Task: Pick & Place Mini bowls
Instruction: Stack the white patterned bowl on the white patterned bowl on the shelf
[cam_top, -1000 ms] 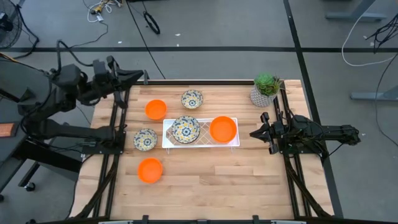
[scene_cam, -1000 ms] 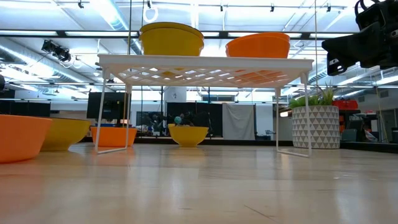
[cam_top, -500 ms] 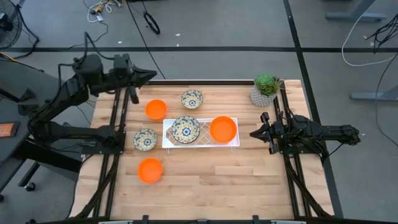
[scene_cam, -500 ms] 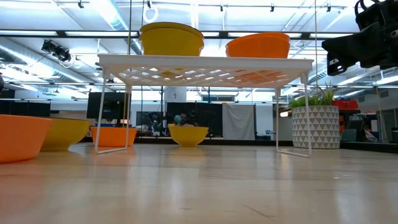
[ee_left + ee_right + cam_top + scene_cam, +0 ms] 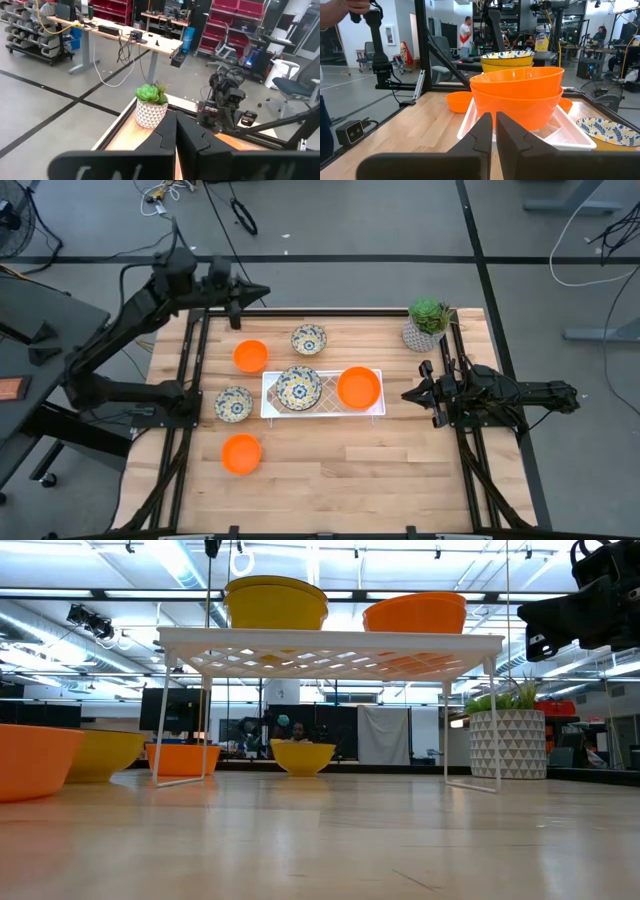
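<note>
The left gripper (image 5: 258,292), jaws closed and empty, hovers beyond the white rack (image 5: 322,408), seemingly heading for loose bowls; the right gripper (image 5: 408,394), closed and empty, waits beside the rack.

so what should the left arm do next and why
Probably bring the left hand down toward the plain orange bowl near the back left. That hand sits raised at the table's back edge with its fingers together, holding nothing, and this bowl is the loose one closest to it. The white rack already carries two stacks of bowls. The right hand waits beside the rack.
</note>
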You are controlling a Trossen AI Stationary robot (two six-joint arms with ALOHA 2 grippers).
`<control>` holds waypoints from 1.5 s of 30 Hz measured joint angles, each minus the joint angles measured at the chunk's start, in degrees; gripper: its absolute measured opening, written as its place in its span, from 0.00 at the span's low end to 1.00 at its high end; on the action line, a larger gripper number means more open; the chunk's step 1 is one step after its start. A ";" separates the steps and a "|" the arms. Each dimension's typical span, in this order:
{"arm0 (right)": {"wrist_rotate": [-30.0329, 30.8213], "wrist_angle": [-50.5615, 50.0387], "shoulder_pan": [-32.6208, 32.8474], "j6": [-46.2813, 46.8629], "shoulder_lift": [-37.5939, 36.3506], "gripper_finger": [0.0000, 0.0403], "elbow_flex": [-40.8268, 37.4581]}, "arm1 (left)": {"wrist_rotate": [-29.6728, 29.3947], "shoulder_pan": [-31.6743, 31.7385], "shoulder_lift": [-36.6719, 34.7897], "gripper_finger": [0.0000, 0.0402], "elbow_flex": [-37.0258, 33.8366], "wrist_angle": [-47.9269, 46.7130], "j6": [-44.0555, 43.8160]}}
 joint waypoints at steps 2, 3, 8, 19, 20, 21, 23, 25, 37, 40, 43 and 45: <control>0.00 0.02 0.00 0.00 0.00 0.07 0.00 | 0.91 0.88 0.55 0.00 0.00 0.64 -0.53; 0.00 0.01 0.00 -0.02 0.00 0.07 0.00 | 1.17 1.31 0.86 0.00 0.00 0.92 -1.27; 0.00 0.01 0.00 0.00 0.00 0.07 0.00 | 2.25 3.18 1.19 0.00 0.00 2.11 -1.85; 0.00 0.01 0.00 0.00 0.00 0.07 0.00 | 1.90 6.51 1.21 0.00 0.00 2.09 -2.49; 0.00 0.02 0.00 -0.01 0.00 0.07 0.00 | 1.88 6.72 1.21 0.00 0.00 2.09 -2.49; 0.00 0.00 0.01 -0.01 0.00 0.07 0.00 | 1.82 6.71 1.21 0.00 0.00 2.09 -2.48; 0.00 0.00 0.00 -0.02 0.00 0.07 0.00 | 1.81 6.71 1.21 0.00 0.00 2.09 -2.45; 0.00 0.02 0.01 0.00 0.00 0.07 0.00 | 1.81 6.71 1.21 0.00 0.00 2.07 -2.40; 0.00 0.01 0.00 -0.01 0.00 0.07 0.00 | 5.07 6.69 3.22 0.00 1.26 -1.01 -0.05; 0.00 0.01 0.01 0.00 0.00 0.07 0.00 | 5.24 6.64 5.97 0.00 6.86 -8.25 3.36; 0.00 0.02 0.00 -0.01 0.00 0.07 0.00 | 4.92 6.64 9.06 0.00 12.08 -13.85 6.30; 0.00 0.02 0.00 0.00 0.00 0.07 0.00 | 4.17 6.69 10.61 0.00 14.78 -15.90 7.17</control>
